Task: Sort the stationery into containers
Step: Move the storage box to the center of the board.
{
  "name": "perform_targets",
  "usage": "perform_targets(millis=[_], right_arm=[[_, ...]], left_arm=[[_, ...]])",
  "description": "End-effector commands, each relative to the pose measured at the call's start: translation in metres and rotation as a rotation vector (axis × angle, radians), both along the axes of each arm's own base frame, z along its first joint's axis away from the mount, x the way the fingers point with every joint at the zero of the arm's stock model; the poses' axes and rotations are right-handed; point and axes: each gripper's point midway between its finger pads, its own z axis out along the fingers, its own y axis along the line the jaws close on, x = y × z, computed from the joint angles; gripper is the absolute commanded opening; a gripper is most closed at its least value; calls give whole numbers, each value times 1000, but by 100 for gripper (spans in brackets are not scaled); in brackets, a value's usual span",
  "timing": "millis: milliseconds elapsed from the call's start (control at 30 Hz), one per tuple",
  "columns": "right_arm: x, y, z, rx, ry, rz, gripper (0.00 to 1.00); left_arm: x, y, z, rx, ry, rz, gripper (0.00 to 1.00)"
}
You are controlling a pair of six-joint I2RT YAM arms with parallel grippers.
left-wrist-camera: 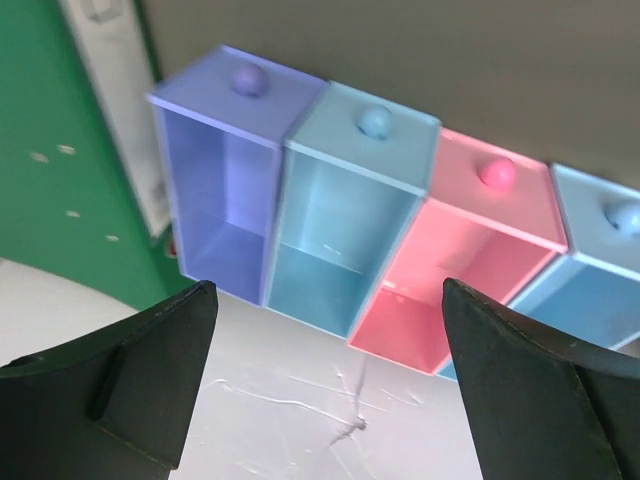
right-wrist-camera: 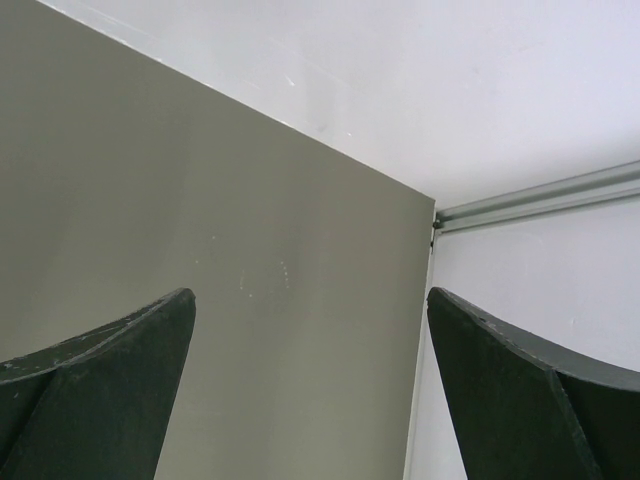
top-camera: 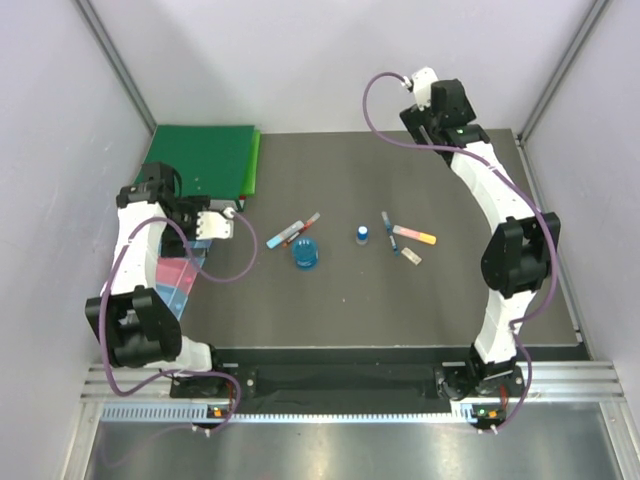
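**Left hand (left-wrist-camera: 328,300) spread by bins (left-wrist-camera: 345,220), right hand (right-wrist-camera: 310,300) spread at far corner**

Left hand: fingers well apart, gripping nothing, pointed at the bins at left edge of bench (top-camera: 330,300). Four joined bins in a row: purple, light blue, pink, light blue. Purple end just beside green binder (top-camera: 205,160). Right hand: fingers likewise apart, gripping nothing, raised near far right corner, well apart from all stationery. Loose at mid-bench: red-blue pen (top-camera: 293,231) just beside blue reel (top-camera: 305,253); bottle (top-camera: 361,235) between reel and dark blue pen (top-camera: 386,224); orange-pink marker (top-camera: 414,235) just beside that pen; pale block (top-camera: 411,257) near the marker.
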Motion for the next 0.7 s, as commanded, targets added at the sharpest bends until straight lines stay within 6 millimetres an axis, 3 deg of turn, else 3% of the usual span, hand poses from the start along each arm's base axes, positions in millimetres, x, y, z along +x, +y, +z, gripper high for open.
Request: perform_targets(millis=[0, 267, 667], right_arm=[[-10, 9, 42, 23, -94, 28, 100], [-10, 10, 39, 17, -90, 29, 100], [-7, 15, 36, 6, -82, 37, 100]], left_arm=[[-23, 14, -12, 34, 78, -66, 99], [-36, 26, -34, 39, 152, -92, 99], [-15, 35, -66, 18, 158, -79, 96]])
